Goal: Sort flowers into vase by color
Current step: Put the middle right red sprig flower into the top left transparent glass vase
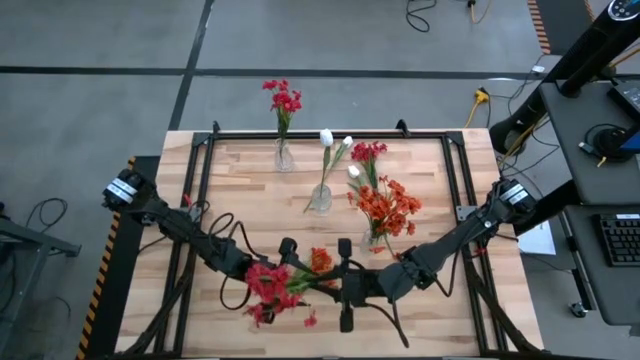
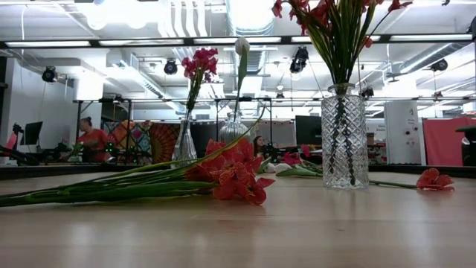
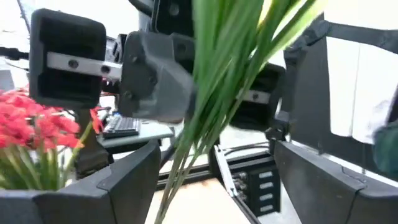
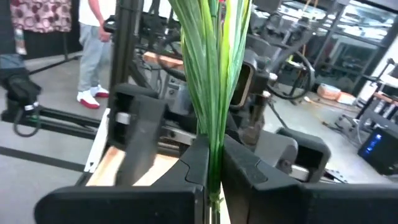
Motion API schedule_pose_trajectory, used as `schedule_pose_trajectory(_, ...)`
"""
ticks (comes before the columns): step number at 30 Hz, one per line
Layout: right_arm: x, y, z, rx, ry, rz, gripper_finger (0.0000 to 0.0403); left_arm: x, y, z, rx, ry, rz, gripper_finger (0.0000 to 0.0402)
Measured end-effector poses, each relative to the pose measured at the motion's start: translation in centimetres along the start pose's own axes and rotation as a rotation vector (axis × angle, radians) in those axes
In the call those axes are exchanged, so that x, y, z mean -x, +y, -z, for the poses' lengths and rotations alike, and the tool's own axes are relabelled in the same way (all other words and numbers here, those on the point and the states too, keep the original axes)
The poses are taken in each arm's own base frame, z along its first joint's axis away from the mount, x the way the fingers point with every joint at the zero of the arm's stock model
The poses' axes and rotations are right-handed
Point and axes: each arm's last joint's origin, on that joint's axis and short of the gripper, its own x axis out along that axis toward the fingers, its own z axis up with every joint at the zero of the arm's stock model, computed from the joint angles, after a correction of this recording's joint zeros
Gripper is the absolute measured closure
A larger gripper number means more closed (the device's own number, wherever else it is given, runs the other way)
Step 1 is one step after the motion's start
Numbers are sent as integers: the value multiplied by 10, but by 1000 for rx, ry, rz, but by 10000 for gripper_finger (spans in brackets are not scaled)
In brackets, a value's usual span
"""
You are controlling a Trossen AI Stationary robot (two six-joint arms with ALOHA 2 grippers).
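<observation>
Right gripper (image 4: 213, 165) clamped tight on green stems (image 4: 214, 68) near the table's front edge. Left gripper (image 3: 214, 180) wide open around the same stems, not gripping.

three vases (image 1: 321, 198) behind (upright), flowers (image 1: 272, 282) in front

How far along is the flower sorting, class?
Done: red flowers fill the far-left vase, white buds the middle one, orange flowers the right vase. In hand: the right gripper is shut on green stalks; the left gripper is open around them. Left: that bunch and the loose flowers on the table.
</observation>
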Motion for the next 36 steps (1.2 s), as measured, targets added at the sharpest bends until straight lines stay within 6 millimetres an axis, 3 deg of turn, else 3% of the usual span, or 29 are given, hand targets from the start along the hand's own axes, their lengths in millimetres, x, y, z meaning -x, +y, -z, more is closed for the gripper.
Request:
schedule_pose_trajectory(5, -5, -2, 4, 3, -1, 0, 381, -3, 4, -4, -6, -4, -96, 115)
schedule_pose_trajectory(9, -6, -4, 5, 11, 1, 4, 381, -4, 4, -7, -27, -6, -97, 150)
schedule_pose_trajectory(23, -5, -6, 3, 22, 2, 17, 366, -4, 6, -4, -32, 26, -188, 386)
schedule_pose_trajectory(36, 4, -9, -1, 49, 54, 61, 252, 0, 10, -6, -50, 72, -288, 399)
